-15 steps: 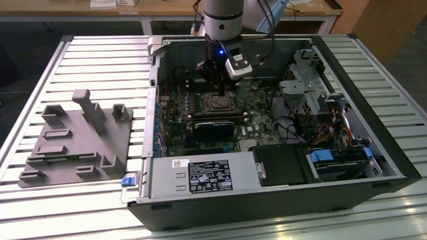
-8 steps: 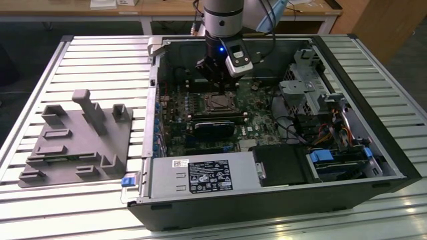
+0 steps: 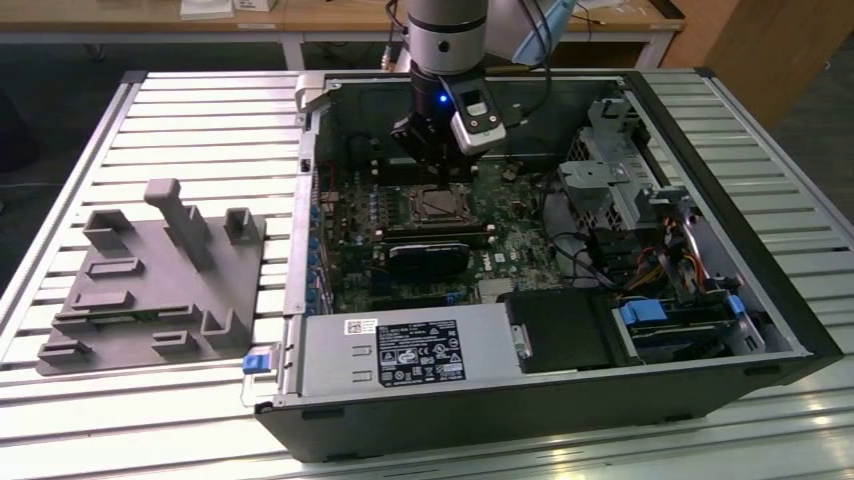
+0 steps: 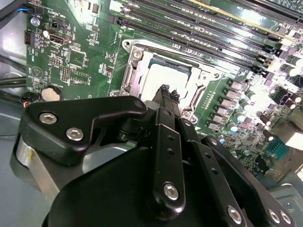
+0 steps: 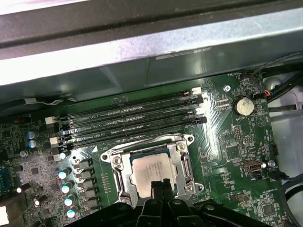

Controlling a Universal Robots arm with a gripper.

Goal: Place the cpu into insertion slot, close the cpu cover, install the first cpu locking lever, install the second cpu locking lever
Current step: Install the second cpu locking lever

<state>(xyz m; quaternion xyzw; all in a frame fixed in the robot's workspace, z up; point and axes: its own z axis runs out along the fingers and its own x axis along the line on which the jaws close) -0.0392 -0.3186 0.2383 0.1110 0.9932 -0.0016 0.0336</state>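
Inside the open computer case (image 3: pixel 787 330), on the slatted table (image 3: pixel 160 110):

Case: lying on its side, green motherboard (image 5: pixel 227 151) facing up; grey fixture block (image 3: pixel 147 290) well apart, toward the exterior view's left.

Arm: reaching down into the case, directly above the socket area.

Memory slots (image 5: pixel 132 118): long, black, parallel, just beside the socket.

Insertion slot (image 3: pixel 438 203): square, silvery-rimmed, near mid-board.

Cpu cover (image 5: pixel 185 165): appears folded down, framing the chip in both wrist views; full seating not confirmable.

Cpu (image 5: pixel 152 168): lying flat in the slot, silver face up, showing through the cover window.

Gripper (image 5: pixel 161 187): fingertips drawn together into one narrow tip, grasping nothing, hovering above the chip; not in contact.

Step in hand (judged): chip placed, cover stage reached, levers not discernible.

Technique (judged): press on the metal frame only, never on the chip face; keep the tip vertical; apply force slowly; keep clear of the capacitors (image 5: pixel 66 187) beside the socket.
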